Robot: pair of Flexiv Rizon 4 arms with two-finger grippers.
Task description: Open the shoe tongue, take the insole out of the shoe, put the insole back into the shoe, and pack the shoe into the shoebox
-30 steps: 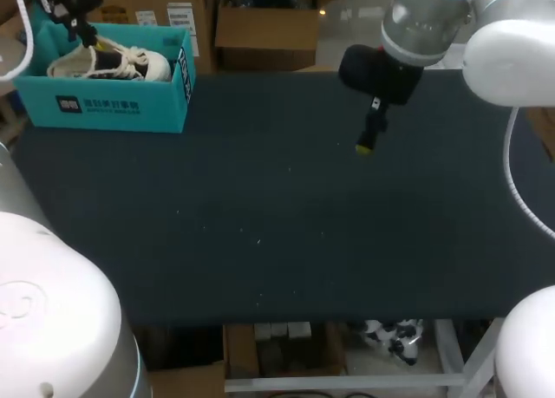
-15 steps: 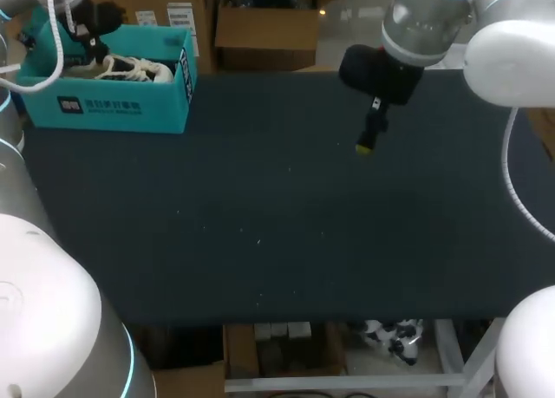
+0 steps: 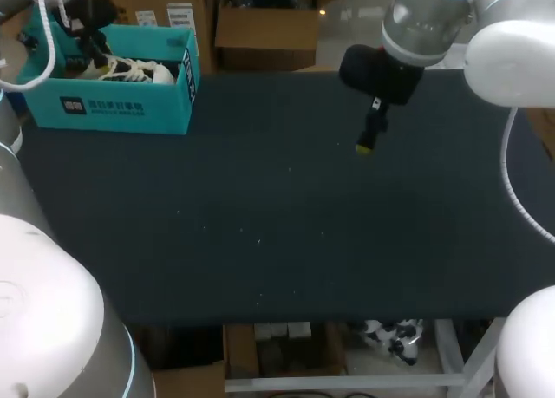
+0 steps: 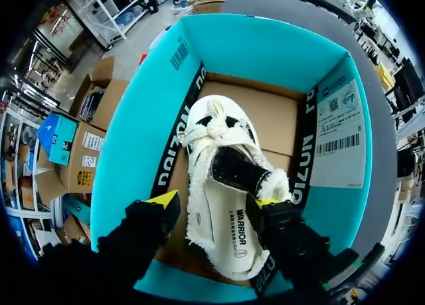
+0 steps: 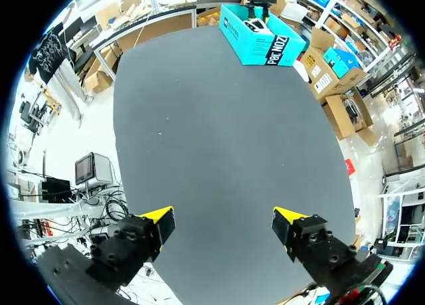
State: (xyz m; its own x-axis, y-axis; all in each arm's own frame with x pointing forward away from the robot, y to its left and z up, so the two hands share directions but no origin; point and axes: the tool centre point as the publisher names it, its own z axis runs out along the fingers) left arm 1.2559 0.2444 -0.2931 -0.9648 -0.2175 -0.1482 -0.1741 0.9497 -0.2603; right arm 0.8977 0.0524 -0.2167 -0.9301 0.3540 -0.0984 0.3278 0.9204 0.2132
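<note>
Packing the shoe (image 4: pixel 222 192) into the shoebox (image 4: pixel 139 119) is the step I judge to be in hand, and it looks all but done. The shoe lies flat on the cardboard floor of the teal box, toe and knotted laces pointing away from my left tool (image 4: pixel 216 202), heel end nearest it. The insole (image 4: pixel 236 233) seems to be seated inside, its pale printed face showing in the opening behind a dark flap that I take for the tongue. My left tool is released: its two yellow tips stand apart on either side of the heel part, one just beside the shoe's edge and the other with a strip of box floor between it and the shoe, so nothing is gripped. My left arm comes in over the far left corner of the tabletop (image 3: pixel 277 225), where the box stands, and the tool points down into it from above. What the next move calls for, as I judge it, is a straight lift out of the box, with the fingers left spread so they catch neither the laces nor the frayed edge, and high enough to clear the box walls before any sideways travel. My right arm takes no part here. It hangs over the far right half of the tabletop, well apart from the box, with my right tool (image 5: pixel 222 218) pointing down at bare dark cloth, its fingers wide open and nothing between them.
</note>
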